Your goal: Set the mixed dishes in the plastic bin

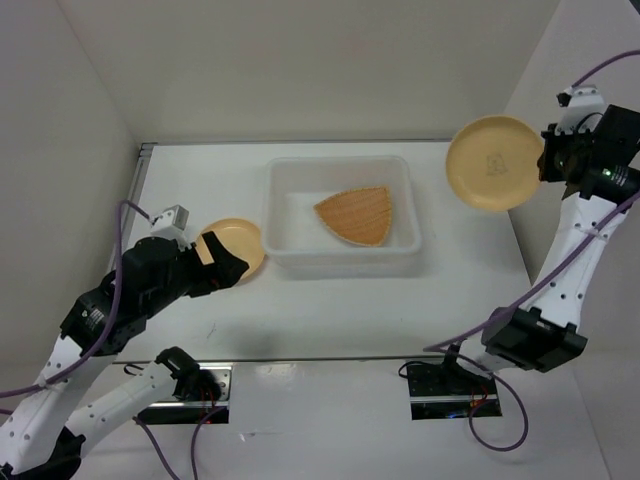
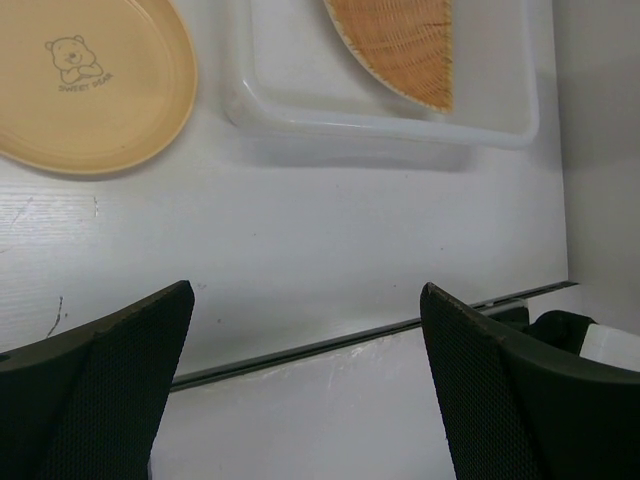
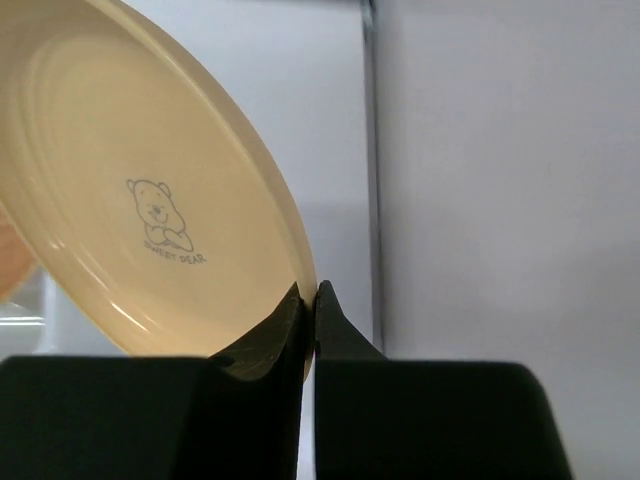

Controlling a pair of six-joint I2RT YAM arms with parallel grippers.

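A white desk (image 1: 330,310) sits boxed in by plain white walls (image 1: 300,60). A thin dark strip (image 1: 330,358) crosses its near side. Faint dark marks (image 2: 55,315), possibly scratches, show on its surface near that strip.

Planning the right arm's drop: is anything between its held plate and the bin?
Nothing visible. The yellow plate, pinched by the right gripper, hangs beyond the plastic bin on its right side, with open air between. Inside lies only the tan woven plate, leaving bare floor.

top overhead, whole table (image 1: 330,310); left wrist down onto bin (image 2: 380,125) — shared with top; right wrist tight on yellow plate (image 3: 150,200).
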